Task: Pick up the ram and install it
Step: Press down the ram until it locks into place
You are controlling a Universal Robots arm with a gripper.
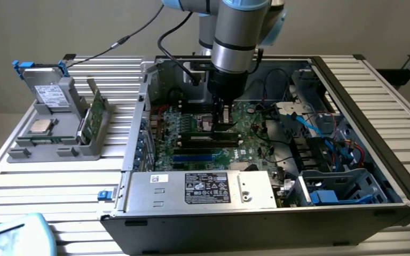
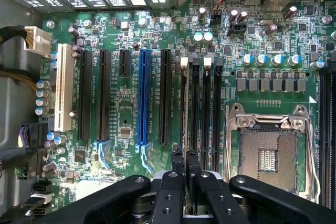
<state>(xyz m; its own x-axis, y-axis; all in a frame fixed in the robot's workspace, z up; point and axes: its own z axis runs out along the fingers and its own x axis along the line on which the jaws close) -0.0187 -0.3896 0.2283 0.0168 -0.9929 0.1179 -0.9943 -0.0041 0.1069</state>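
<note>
RAM stick held edge-on over the motherboard's memory slots

The ram (image 2: 184, 129), seen as a thin edge in the wrist view, stands in line with the black memory slots (image 2: 202, 108), pinched between the nearly closed fingers of the end effector (image 2: 185, 163); whether it is seated cannot be told. Beside those slots lies the empty CPU socket (image 2: 268, 156), on the motherboard (image 1: 190, 144) inside the open computer case (image 1: 376, 160). The exterior view adds the power supply (image 1: 205, 189) at the case's near edge and, on the counter (image 1: 62, 186), a grey holder (image 1: 55, 133) carrying a drive (image 1: 49, 95) and a processor chip (image 1: 41, 126).
</note>
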